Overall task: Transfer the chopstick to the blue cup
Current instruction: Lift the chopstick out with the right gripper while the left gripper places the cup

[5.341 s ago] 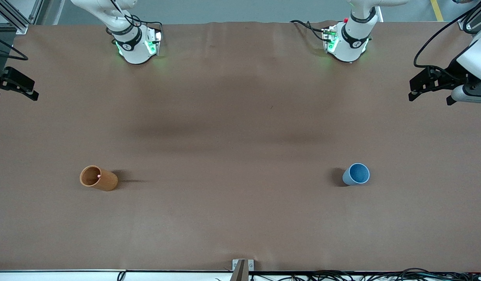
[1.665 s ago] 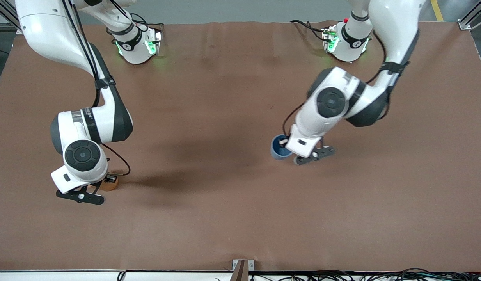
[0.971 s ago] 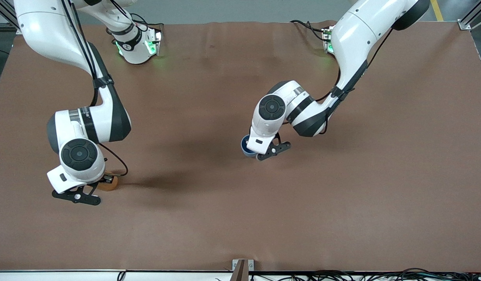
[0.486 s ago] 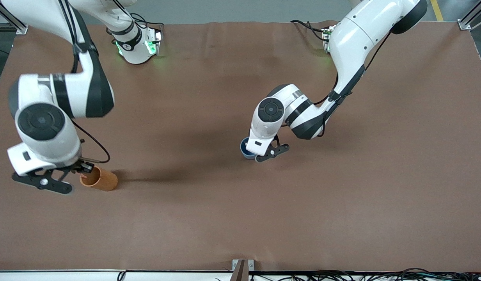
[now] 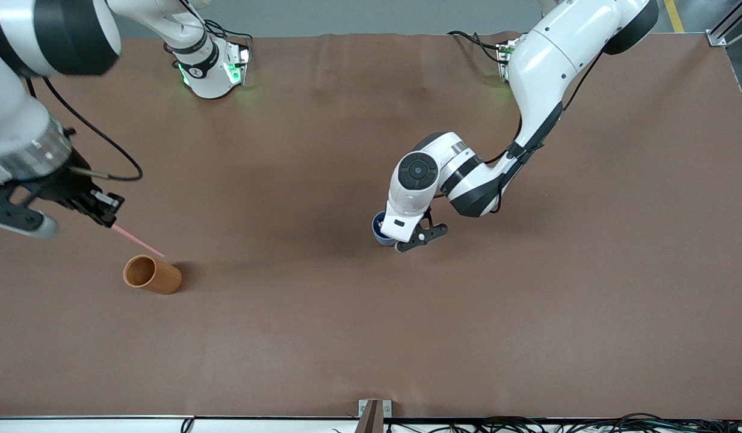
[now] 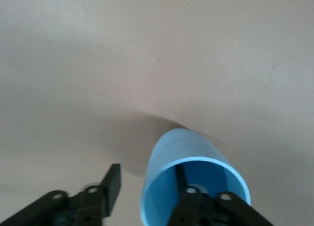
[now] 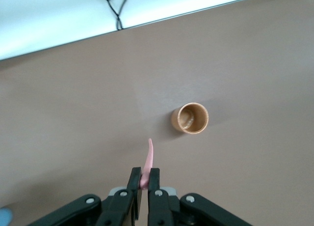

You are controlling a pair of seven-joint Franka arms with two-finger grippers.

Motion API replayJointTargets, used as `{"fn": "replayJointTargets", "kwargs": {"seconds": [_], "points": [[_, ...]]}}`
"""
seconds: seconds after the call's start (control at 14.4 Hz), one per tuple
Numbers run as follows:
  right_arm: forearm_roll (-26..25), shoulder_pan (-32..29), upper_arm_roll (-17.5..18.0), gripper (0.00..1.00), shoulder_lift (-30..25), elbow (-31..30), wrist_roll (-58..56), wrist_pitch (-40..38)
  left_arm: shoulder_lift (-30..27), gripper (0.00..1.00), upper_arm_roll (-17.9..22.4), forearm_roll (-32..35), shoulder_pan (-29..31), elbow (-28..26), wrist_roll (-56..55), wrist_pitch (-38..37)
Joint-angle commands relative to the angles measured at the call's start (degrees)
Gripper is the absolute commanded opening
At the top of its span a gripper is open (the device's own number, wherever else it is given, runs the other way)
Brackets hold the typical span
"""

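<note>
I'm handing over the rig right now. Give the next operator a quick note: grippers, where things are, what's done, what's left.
Right gripper: shut on the chopstick, up in the air above the orange-brown cup, stick fully out of it.
Left gripper: opening to let go of the blue cup, one finger inside its wall, near the table's middle.
Done: chopstick pulled out, blue cup moved to the middle.
Left: carry the chopstick over and drop it into the blue cup.

White arms, seemingly black claws (image 5: 420, 234)
</note>
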Motion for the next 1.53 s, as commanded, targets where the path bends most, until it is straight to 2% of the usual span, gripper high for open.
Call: {"fn": "replayJointTargets", "kwargs": {"seconds": [0.0, 0.14, 0.42, 0.62, 0.9, 1.11, 1.25, 1.46], "points": [[4.7, -4.0, 0.1, 0.03, -3.3, -1.3, -5.3, -2.5, -9.1, 1.0, -1.1, -1.1, 3.2, -0.6, 6.7, -8.2], [9.5, -8.8, 0.1, 0.03, -4.6, -1.8, -9.0, -3.9, -14.6, 1.0, 0.6, -5.6, 4.1, -0.5, 13.0, -11.4], [9.9, -10.9, 0.0, 0.03, -5.9, -4.6, -13.9, -5.4, -25.4, 1.0, 13.0, -17.5, 4.1, -0.5, 32.2, -18.4], [9.9, -9.3, 0.8, 0.03, -7.2, -6.3, -13.8, -5.0, -31.0, 1.0, 19.0, -19.9, 4.2, -0.6, 44.1, -23.5], [9.8, -0.5, 1.0, 0.03, -7.1, -6.2, -10.6, -3.8, -37.2, 1.0, 29.0, -22.5, 4.2, -0.3, 63.5, -29.3], [9.0, 8.2, 1.0, 0.03, -6.8, -5.3, 2.7, -2.1, -40.4, 1.0, 29.7, -22.5, 7.0, 0.1, 71.9, -32.2], [8.8, 14.7, 1.0, 0.03, -4.8, -4.1, 11.5, 0.7, -40.9, 1.0, 29.9, -22.4, 7.1, 1.7, 71.4, -33.7], [8.4, 22.7, 0.8, 0.03, -0.7, -3.9, 21.7, 9.0, -40.7, 1.0, 30.0, -21.8, 7.8, 2.7, 72.3, -35.0]]}}
